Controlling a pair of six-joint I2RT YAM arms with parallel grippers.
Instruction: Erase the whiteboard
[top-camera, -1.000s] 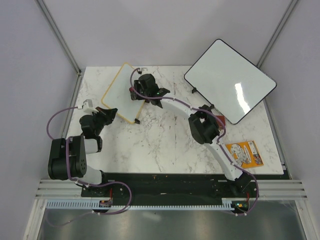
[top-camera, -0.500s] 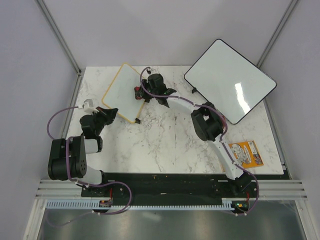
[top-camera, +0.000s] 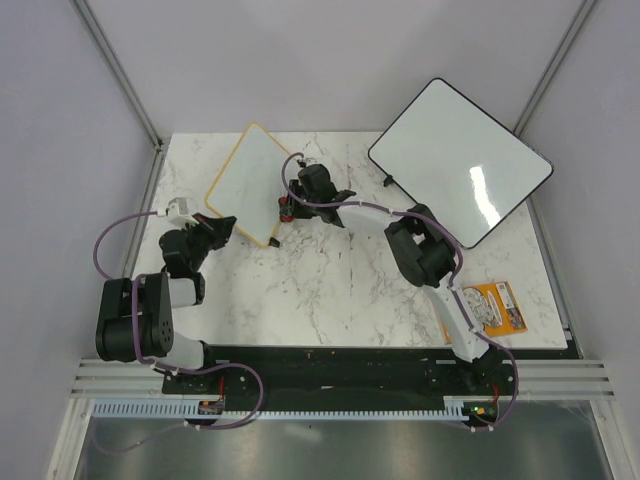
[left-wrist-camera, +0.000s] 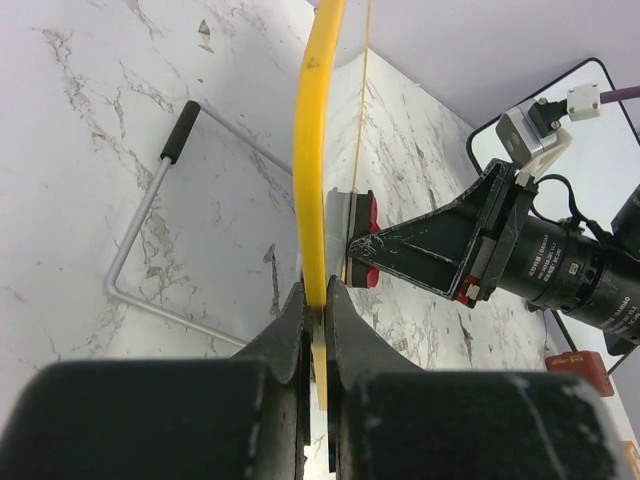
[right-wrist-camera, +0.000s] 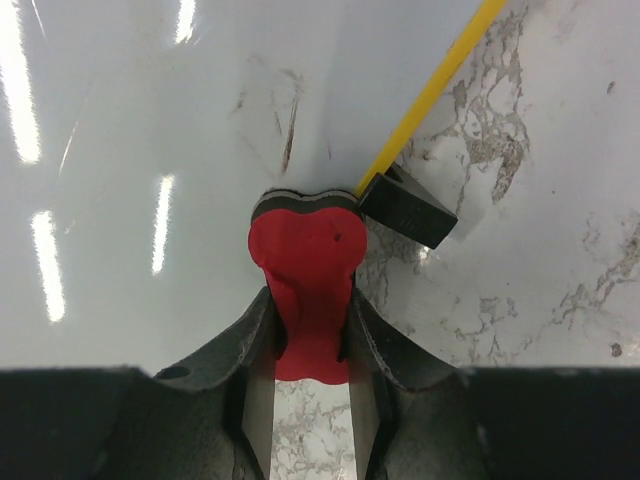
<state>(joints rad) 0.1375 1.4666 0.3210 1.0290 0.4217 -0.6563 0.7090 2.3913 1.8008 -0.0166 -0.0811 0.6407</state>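
Nearest the bases, an orange printed packet (top-camera: 488, 305) lies flat on the right of the white, grey-veined marble table (top-camera: 330, 290); I cannot read its print. On the left, the left gripper (left-wrist-camera: 315, 300) has its two dark matte fingers pressed together on the thin yellow frame of the whiteboard (left-wrist-camera: 318, 150), which my left wrist view shows edge-on as a narrow glossy strip, so that its face is hidden there. Beside it a bent wire stand with a black rubber tip (left-wrist-camera: 181, 128) rests on the marble; where it joins the board is cut off from me. From above, the whiteboard (top-camera: 248, 180) sits at the far left of the table, a rounded rectangle turned diagonally; how steeply it leans I cannot tell. The right gripper (right-wrist-camera: 310, 330) pinches a red eraser (right-wrist-camera: 305, 260) of smooth waisted shape, whose grey felt front edge meets the shiny white surface close to the frame, just beside a small black clip (right-wrist-camera: 408, 210). Faint grey reflections of the marble's veins lie just beyond the felt; glare streaks mask much of the surface. Farthest, a larger black-framed whiteboard (top-camera: 455, 160) overhangs the table's far right corner.
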